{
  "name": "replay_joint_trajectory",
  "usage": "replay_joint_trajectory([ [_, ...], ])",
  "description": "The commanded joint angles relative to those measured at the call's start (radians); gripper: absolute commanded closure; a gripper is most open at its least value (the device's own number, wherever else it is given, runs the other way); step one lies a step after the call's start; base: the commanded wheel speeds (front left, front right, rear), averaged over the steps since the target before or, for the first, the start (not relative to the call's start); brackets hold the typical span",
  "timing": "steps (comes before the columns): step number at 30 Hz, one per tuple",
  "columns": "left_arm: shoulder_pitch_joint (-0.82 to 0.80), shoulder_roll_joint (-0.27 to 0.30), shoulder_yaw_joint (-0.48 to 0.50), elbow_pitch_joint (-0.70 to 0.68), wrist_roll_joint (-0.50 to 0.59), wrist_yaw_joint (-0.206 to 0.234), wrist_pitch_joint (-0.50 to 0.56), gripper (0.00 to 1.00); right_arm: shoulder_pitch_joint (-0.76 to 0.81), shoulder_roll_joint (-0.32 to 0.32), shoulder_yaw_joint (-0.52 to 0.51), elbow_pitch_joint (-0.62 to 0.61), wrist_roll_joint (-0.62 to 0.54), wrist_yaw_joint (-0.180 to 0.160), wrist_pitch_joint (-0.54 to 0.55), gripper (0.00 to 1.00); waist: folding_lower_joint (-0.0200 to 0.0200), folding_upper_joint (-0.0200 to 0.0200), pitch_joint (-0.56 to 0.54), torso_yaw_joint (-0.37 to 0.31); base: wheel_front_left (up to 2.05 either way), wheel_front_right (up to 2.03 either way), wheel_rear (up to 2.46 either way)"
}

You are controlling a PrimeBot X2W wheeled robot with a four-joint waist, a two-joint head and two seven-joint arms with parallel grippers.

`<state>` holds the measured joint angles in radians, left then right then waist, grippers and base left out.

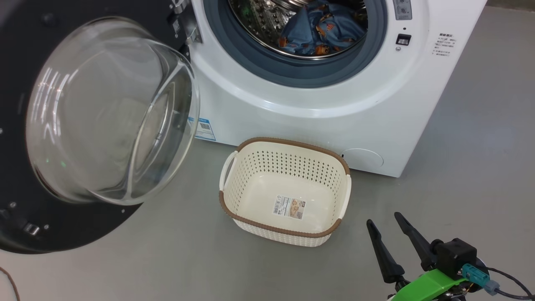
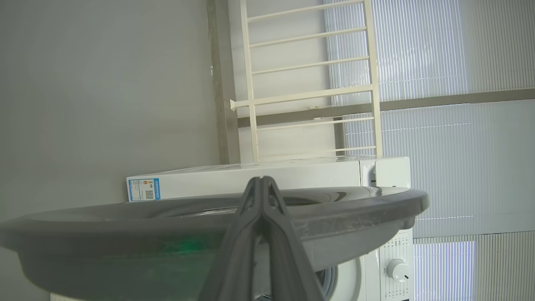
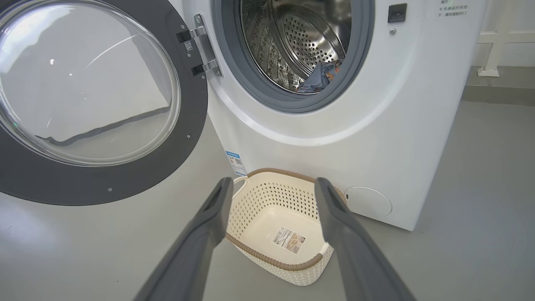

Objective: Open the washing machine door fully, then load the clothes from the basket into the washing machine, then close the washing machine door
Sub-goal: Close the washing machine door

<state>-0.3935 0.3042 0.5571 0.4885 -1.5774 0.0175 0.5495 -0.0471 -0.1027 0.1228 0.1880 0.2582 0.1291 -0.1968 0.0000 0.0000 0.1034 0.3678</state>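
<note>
The washing machine (image 1: pixel 317 117) stands with its door (image 1: pixel 25 217) swung wide to the left, the glass bowl (image 1: pixel 108 113) bulging out. Blue printed clothes (image 1: pixel 322 31) lie inside the steel drum (image 3: pixel 292 46). The cream basket (image 1: pixel 288 167) sits on the floor before the machine with only a sticker on its bottom. My right gripper (image 1: pixel 383 221) hovers open at the lower right, just right of the basket (image 3: pixel 259 205), fingers empty. My left gripper (image 2: pixel 262 180) is shut, its tips against the outer face of the door's dark rim (image 2: pixel 355 213).
Grey floor (image 1: pixel 480 167) spreads around the machine and basket. Behind the machine stand a pale metal rack (image 2: pixel 309 83) and ribbed window panels (image 2: pixel 459 62). A round lower cover (image 1: pixel 363 158) marks the washer's front right corner.
</note>
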Motion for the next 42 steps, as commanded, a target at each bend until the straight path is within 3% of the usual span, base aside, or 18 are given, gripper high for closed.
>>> replay_joint_trajectory([
  [1, 0.009, 0.029, -0.002, -0.034, -0.011, 0.010, 0.030, 1.00, -0.029, 0.002, 0.032, -0.018, 0.012, 0.002, -0.014, 0.00, 0.0000, 0.0000, -0.008, 0.007, 0.00, 0.00, 0.00],
  [13, 0.089, -0.023, -0.053, -0.165, -0.047, 0.020, 0.161, 1.00, -0.020, 0.013, 0.045, 0.008, 0.023, 0.002, -0.027, 0.00, 0.0000, 0.0000, -0.038, 0.015, 0.00, 0.00, 0.00],
  [27, 0.207, -0.139, -0.167, -0.411, -0.074, 0.032, 0.287, 1.00, -0.023, 0.022, 0.059, 0.027, 0.031, 0.002, -0.041, 0.00, 0.0000, 0.0000, -0.049, -0.001, 0.00, 0.00, 0.00],
  [36, 0.283, -0.219, -0.254, -0.576, -0.095, 0.005, 0.321, 1.00, -0.033, 0.023, 0.053, 0.034, 0.033, 0.002, -0.047, 0.00, 0.0000, 0.0000, -0.039, -0.073, 0.00, 0.00, 0.00],
  [42, 0.319, -0.244, -0.329, -0.651, -0.108, 0.001, 0.301, 1.00, -0.034, 0.024, 0.049, 0.036, 0.034, 0.002, -0.050, 0.00, 0.0000, 0.0000, -0.031, -0.134, 0.00, 0.00, 0.00],
])
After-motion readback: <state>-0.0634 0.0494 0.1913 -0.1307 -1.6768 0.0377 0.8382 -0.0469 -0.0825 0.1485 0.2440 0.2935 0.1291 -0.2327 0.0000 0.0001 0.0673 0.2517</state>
